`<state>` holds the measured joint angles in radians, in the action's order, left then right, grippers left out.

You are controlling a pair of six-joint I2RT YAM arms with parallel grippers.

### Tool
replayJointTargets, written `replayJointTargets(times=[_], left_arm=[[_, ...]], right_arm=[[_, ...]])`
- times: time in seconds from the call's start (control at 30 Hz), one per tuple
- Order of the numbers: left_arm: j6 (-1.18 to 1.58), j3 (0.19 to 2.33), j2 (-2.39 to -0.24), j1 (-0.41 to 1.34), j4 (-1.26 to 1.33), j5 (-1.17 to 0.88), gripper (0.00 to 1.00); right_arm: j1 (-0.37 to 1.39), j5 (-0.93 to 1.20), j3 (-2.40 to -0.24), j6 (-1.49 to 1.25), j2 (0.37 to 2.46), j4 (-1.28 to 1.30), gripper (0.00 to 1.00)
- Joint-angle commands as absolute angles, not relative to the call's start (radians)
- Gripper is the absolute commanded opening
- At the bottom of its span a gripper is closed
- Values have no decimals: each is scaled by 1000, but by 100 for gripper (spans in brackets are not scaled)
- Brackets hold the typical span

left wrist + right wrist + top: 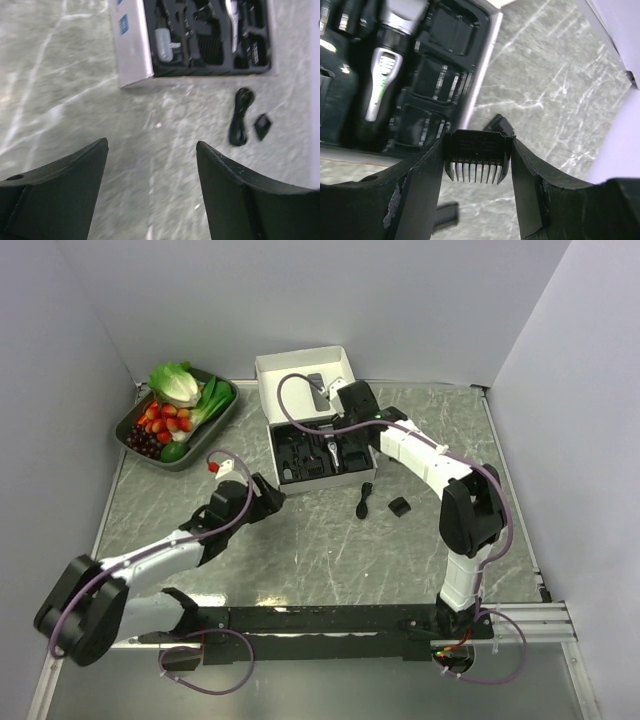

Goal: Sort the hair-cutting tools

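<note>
My right gripper (477,162) is shut on a small black comb guard (477,152), teeth pointing down, held above the right edge of the box's black insert tray (300,455). In the top view the right gripper (346,435) hangs over that tray. The black-and-silver clipper (380,85) lies in a tray slot. Loose on the table lie a coiled black piece (365,502) and a small black attachment (400,507); both show in the left wrist view (240,123), (262,126). My left gripper (152,145) is open and empty over bare table, short of the box.
The white box with its raised lid (305,368) stands at the back centre. A dark tray of vegetables and fruit (176,420) sits at the back left. Grey walls close in the marble table (300,550) on three sides.
</note>
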<state>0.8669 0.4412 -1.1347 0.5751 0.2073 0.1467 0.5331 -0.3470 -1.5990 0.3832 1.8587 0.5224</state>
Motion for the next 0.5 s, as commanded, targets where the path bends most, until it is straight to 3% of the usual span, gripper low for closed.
replayJointTargets(times=[0.0, 0.17, 0.47], left_arm=[[995, 462, -1239, 587, 487, 146, 76], [1092, 489, -1397, 591, 607, 83, 71], [1112, 532, -1624, 592, 788, 87, 71]], right_arm=[[494, -325, -1641, 446, 1870, 479, 45], [485, -321, -1632, 463, 1882, 460, 45], [480, -273, -1663, 460, 1928, 457, 45]])
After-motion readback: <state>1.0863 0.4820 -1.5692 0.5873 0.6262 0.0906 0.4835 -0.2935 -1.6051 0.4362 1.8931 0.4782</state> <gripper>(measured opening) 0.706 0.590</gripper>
